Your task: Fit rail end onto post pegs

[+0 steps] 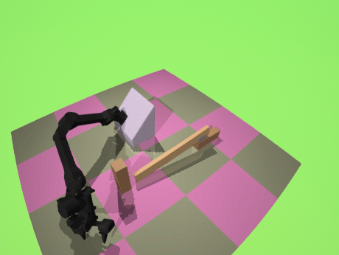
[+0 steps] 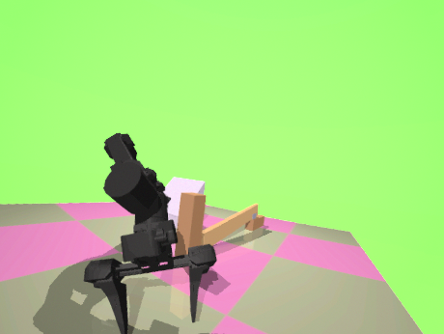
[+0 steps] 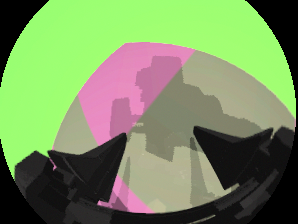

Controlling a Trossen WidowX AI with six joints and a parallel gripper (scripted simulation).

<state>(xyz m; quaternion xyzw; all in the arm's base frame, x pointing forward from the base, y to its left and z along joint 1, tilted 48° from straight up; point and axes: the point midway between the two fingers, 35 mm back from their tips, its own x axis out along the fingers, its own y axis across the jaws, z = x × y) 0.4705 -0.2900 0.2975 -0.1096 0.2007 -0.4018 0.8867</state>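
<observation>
The long wooden rail point(image 1: 170, 153) point(image 2: 232, 225) slants from the bracket point(image 1: 201, 138) on the low footboard block point(image 1: 212, 135) point(image 2: 259, 222) down to its near end on the table. A small gap shows between that end and the short upright post point(image 1: 121, 177) point(image 2: 190, 222) in the top view. The pegs and the holes in the rail end cannot be made out. My gripper point(image 1: 94, 239) point(image 2: 158, 327) point(image 3: 160, 133) is wide open and empty. It points down above the table, on the side of the post away from the rail. The wrist view shows neither rail nor post.
A pale lilac wedge-shaped block point(image 1: 136, 114) point(image 2: 185, 185) stands at the arm's base, beyond the post. The arm arches from there past the post. The checkered pink and grey table point(image 1: 214, 206) point(image 2: 314, 294) point(image 3: 100, 100) carries the arm's shadow.
</observation>
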